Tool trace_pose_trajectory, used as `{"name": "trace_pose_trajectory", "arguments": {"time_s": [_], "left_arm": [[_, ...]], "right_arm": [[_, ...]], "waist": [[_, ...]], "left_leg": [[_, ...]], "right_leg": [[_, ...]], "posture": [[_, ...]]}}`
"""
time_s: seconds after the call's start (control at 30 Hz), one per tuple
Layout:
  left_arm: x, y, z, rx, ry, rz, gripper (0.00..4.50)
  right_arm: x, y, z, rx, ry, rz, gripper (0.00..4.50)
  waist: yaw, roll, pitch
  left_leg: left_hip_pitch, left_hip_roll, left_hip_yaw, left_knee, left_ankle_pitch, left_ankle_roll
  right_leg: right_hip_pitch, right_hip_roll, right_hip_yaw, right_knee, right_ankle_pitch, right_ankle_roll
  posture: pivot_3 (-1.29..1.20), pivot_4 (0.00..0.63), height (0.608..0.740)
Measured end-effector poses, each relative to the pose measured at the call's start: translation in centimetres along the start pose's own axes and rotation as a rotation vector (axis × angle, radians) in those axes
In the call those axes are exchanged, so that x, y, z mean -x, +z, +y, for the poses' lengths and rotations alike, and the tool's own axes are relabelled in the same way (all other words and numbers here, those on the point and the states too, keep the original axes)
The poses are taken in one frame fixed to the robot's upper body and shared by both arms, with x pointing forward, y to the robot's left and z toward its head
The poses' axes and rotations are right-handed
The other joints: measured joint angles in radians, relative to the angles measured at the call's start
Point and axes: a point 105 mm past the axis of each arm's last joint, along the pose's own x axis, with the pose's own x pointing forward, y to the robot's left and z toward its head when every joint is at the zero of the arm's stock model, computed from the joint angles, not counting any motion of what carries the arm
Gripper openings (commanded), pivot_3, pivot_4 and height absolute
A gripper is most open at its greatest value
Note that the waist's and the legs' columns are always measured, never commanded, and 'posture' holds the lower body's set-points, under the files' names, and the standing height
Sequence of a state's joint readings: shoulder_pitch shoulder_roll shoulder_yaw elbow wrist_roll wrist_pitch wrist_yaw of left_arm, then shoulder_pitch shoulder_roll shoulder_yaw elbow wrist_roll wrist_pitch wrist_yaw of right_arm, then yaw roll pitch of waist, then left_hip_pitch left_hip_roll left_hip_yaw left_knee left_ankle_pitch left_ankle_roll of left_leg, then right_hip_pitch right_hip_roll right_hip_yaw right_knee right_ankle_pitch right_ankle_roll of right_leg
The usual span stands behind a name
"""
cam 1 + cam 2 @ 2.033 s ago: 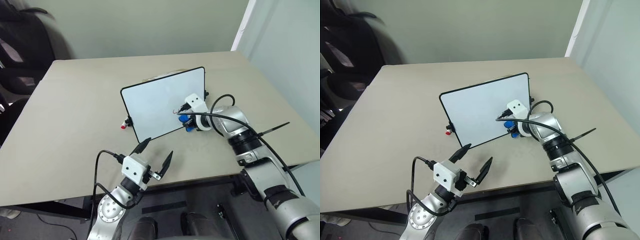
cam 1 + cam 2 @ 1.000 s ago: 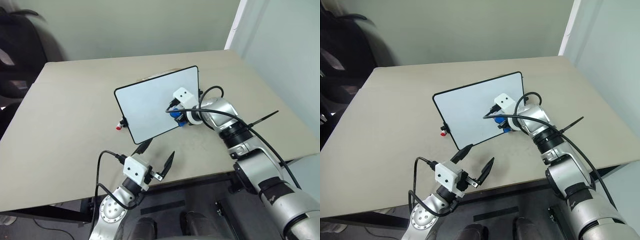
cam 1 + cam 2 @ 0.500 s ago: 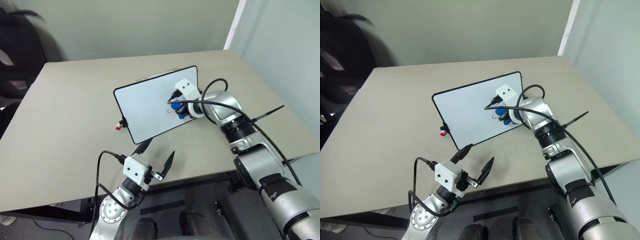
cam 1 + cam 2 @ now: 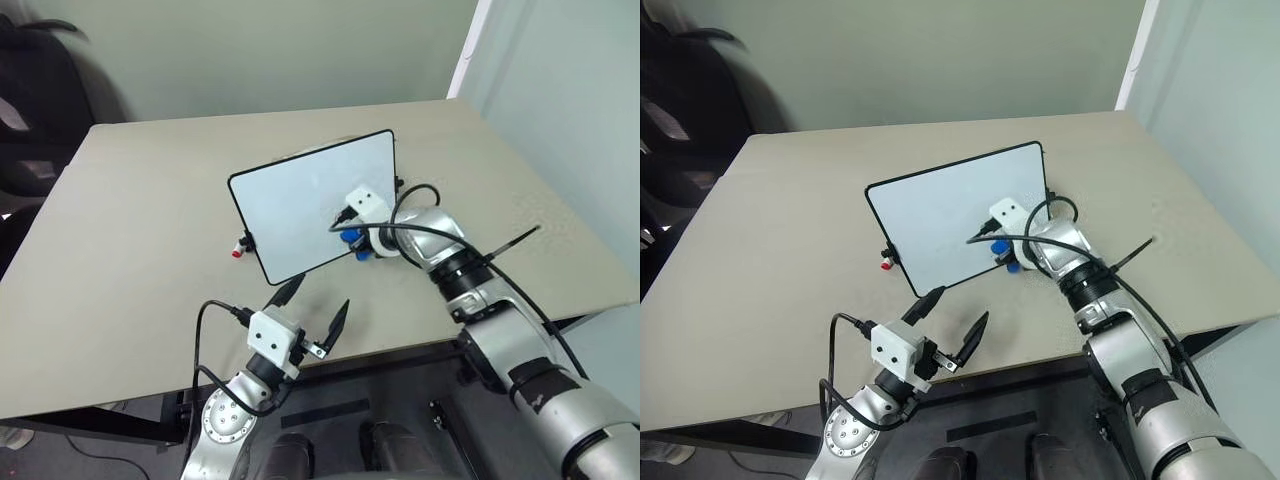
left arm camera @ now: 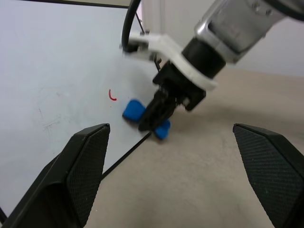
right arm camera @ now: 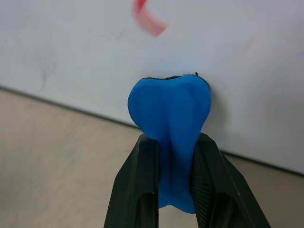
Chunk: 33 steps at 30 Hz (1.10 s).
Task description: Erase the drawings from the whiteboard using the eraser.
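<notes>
1. Whiteboard (image 4: 300, 205) stood propped up at a slant near the middle of the counter (image 4: 140, 250), turned at an angle to the counter's edges.
2. Right claw (image 6: 173, 183) was clenched on the blue eraser (image 6: 172, 111), squeezing it between both fingers.
3. Eraser was pressed on the board surface just inside the board's near edge, close to its near right corner.
4. One small red mark of the drawings (image 5: 112, 95) sat on the board just beside the eraser.
5. Left claw (image 4: 308, 312) was released, fingers spread, over the counter's near edge, close to the board's near left corner.
6. Small red-tipped knob (image 4: 238, 252) was at the board's left edge.
</notes>
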<state>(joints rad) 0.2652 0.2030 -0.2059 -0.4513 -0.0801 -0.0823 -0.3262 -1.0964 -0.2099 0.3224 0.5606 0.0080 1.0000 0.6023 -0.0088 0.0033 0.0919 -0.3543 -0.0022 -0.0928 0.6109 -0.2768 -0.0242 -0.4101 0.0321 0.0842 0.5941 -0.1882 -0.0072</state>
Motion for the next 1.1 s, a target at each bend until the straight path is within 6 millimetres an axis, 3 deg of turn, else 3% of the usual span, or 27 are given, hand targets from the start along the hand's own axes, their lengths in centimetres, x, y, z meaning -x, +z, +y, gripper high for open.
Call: {"name": "trace_pose_trajectory", "arguments": {"time_s": [0.1, 0.37, 0.6, 0.93, 1.1], "left_arm": [[0.0, 0.0, 0.0, 0.000, 0.000, 0.000, 4.50], [-0.2, 0.1, 0.0, -0.001, -0.002, -0.005, 4.50], [-0.2, 0.1, -0.1, 0.003, -0.001, -0.007, 4.50], [-0.2, 0.1, -0.2, 0.008, 0.000, -0.010, 4.50], [-0.2, 0.1, -0.2, 0.010, 0.000, -0.010, 4.50]], "right_arm": [[0.7, 1.0, -0.4, 0.006, -0.017, -0.032, 0.78], [0.8, 0.9, 0.1, 0.014, -0.008, -0.029, 0.78], [-0.6, -1.0, 2.9, 0.032, 0.065, 0.034, 0.78], [1.1, 2.6, 2.7, 0.094, 0.038, -0.052, 0.78], [1.4, 2.9, 2.2, 0.099, 0.024, -0.062, 0.78]], "waist": [[0.000, 0.000, 0.000], [-0.001, -0.001, -0.001], [0.000, 0.000, -0.001], [0.001, 0.000, -0.001], [0.003, -0.001, -0.002]], "left_leg": [[0.001, 0.000, 0.000, 0.000, 0.000, 0.000], [0.005, 0.000, 0.000, 0.000, 0.003, 0.005], [0.005, 0.000, 0.000, 0.000, 0.003, 0.006], [0.003, 0.000, 0.000, 0.000, 0.001, 0.001], [0.003, 0.000, 0.000, 0.000, 0.001, 0.001]], "right_leg": [[0.000, 0.000, 0.000, 0.000, 0.001, -0.001], [0.002, 0.000, 0.000, 0.000, 0.004, 0.001], [0.001, 0.000, -0.001, 0.000, 0.003, 0.001], [0.000, 0.000, -0.001, -0.001, 0.003, 0.001], [0.000, 0.000, -0.001, -0.001, 0.003, 0.001]], "posture": [[0.00, 0.150, 0.739], [0.00, 0.150, 0.739], [0.00, 0.150, 0.739], [0.00, 0.150, 0.739], [0.00, 0.150, 0.739]]}}
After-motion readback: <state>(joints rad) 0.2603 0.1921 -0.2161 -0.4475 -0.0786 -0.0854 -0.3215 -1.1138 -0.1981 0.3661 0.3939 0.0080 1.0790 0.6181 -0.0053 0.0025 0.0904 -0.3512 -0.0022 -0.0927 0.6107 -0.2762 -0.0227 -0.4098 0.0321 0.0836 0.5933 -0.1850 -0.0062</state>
